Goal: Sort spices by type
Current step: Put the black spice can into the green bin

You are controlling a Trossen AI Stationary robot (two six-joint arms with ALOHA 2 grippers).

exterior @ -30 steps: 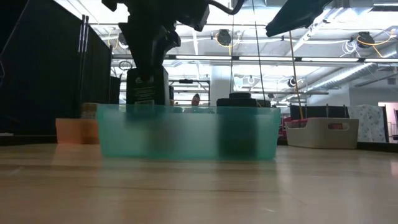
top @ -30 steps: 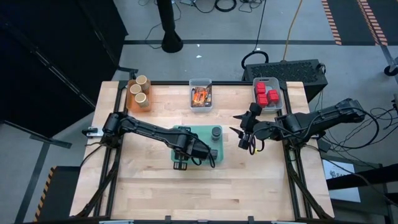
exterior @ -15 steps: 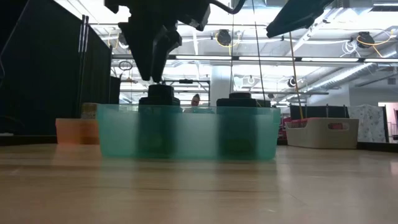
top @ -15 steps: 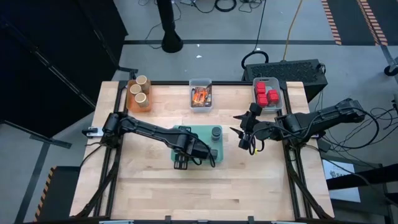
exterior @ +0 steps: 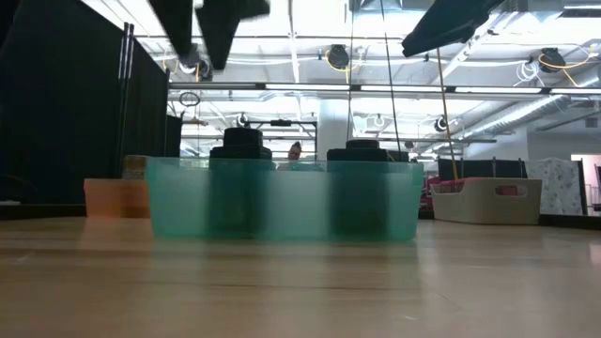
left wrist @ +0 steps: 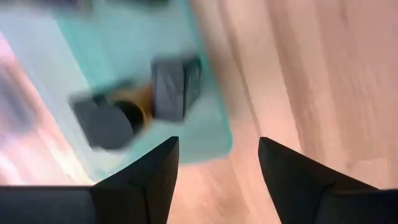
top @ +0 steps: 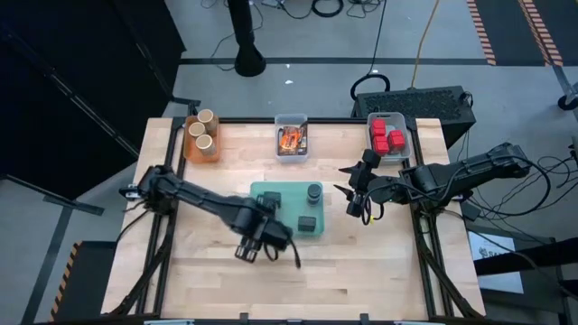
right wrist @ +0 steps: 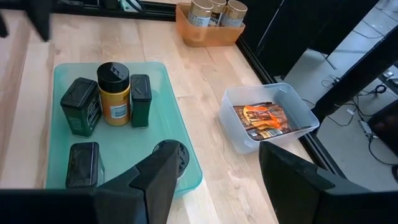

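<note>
Currently left tool [top: 254, 246] is hovering jaws apart, holding nothing, over bare desk [top: 361, 271] just beside the teal tray [top: 267, 191]. Dark spices [right wrist: 79, 114] are sitting in that tray. Right tool [top: 354, 199] is waiting beside it, parted, empty.

The high camera is looking straight down on the whole table, from well above the teal tray [top: 271, 191]. The low camera is sitting at table-top height, facing level across the wood at the tray's [exterior: 282, 202] long wall, close to it, with the room showing behind. The left wrist camera is pointing down at the tray's [left wrist: 214, 134] corner from close above. The right wrist camera is looking obliquely across the tray [right wrist: 177, 140] from farther off. All four views are sharing the tray.
</note>
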